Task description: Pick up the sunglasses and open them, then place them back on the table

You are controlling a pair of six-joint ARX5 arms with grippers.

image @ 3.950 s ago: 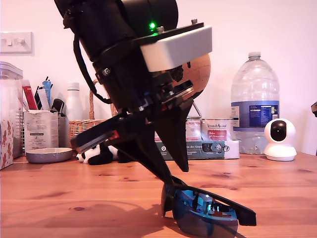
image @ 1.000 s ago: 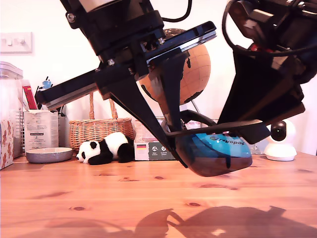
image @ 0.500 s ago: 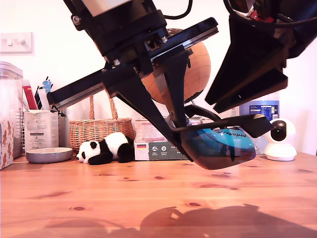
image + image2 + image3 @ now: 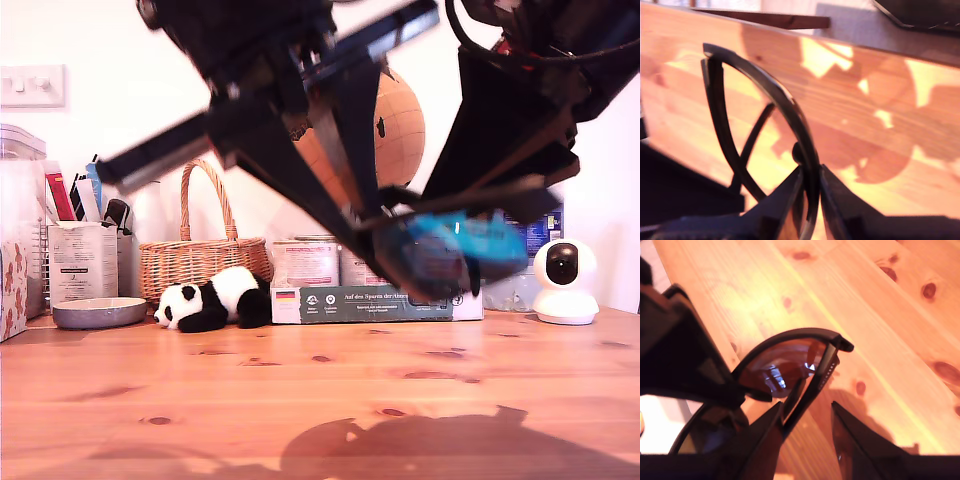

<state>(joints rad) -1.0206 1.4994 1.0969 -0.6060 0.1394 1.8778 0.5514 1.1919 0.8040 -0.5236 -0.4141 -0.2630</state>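
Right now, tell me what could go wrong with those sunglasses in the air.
The sunglasses hang high over the table, pinched only on the thin frame by my first claw: a slip means a drop. My second claw is open around one arm; pulling crookedly could strain the hinge.

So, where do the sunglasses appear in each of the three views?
Exterior view: the sunglasses hang blurred in the air, above the table, toward the exterior view's right.
First wrist view: the frame is clamped between my first gripper's fingers.
Second wrist view: lens and arm reach toward my second gripper.
Shared landmark: the pine tabletop.
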